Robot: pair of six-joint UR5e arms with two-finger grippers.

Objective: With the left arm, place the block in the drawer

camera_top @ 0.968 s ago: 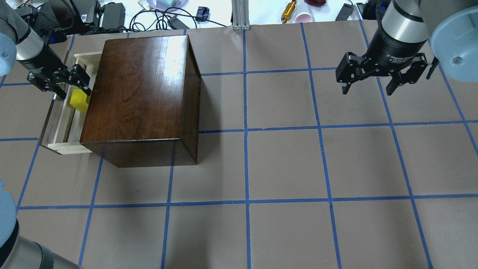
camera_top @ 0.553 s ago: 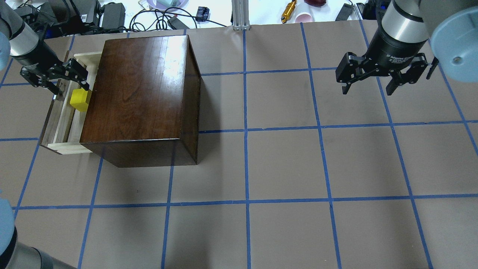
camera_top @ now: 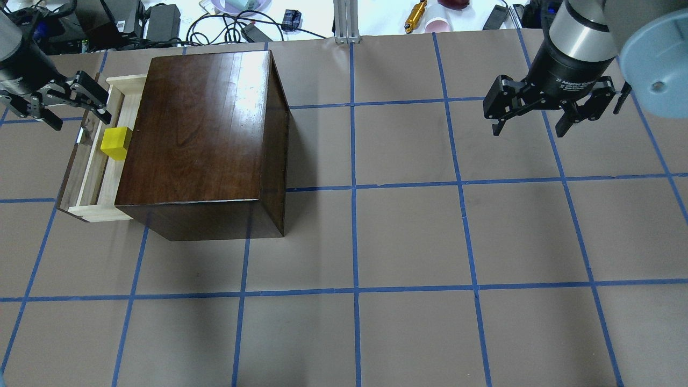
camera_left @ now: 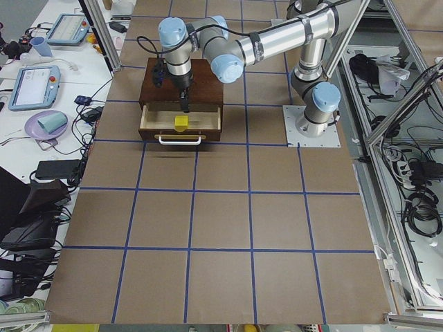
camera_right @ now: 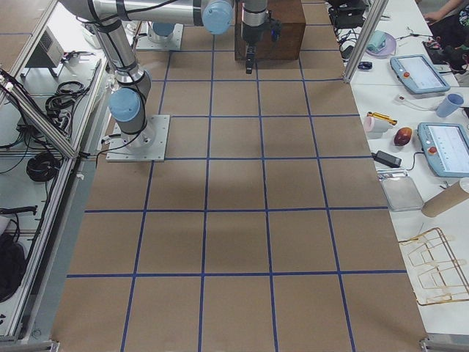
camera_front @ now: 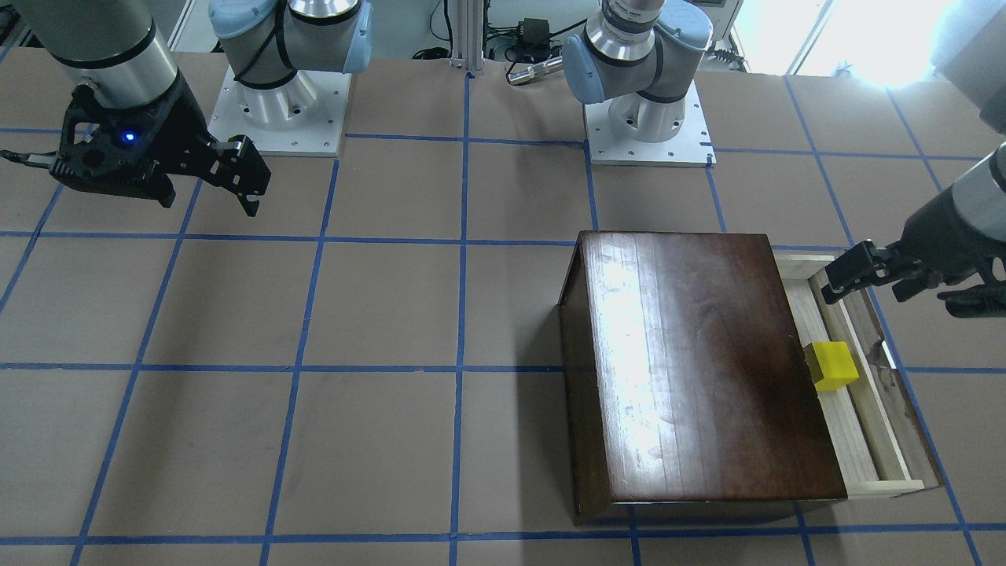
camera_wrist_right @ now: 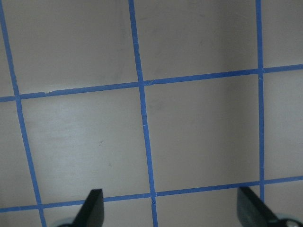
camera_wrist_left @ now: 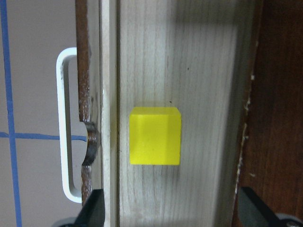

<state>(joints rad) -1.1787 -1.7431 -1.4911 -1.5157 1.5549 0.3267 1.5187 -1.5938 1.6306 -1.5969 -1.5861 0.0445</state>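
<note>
The yellow block (camera_top: pixel 115 143) lies loose in the open drawer (camera_top: pixel 95 173) of the dark-brown cabinet (camera_top: pixel 204 134), right next to the cabinet's front. It also shows in the front view (camera_front: pixel 833 365) and in the left wrist view (camera_wrist_left: pixel 155 135), resting flat on the pale drawer floor (camera_wrist_left: pixel 199 71). My left gripper (camera_top: pixel 81 122) is open and empty, raised above the drawer's far end, apart from the block. In the wrist view its fingertips (camera_wrist_left: pixel 92 210) straddle the drawer. My right gripper (camera_top: pixel 528 131) is open and empty over bare table at the far right.
The drawer front carries a white handle (camera_wrist_left: pixel 64 127). Cables, power bricks and small items (camera_top: pixel 161 21) lie beyond the table's far edge. Blue tape lines (camera_top: pixel 353 188) grid the brown table between the cabinet and the right arm.
My left gripper has drawn back up and to the left, away from the block. The block stays where it was in the drawer. The right arm has not moved.
</note>
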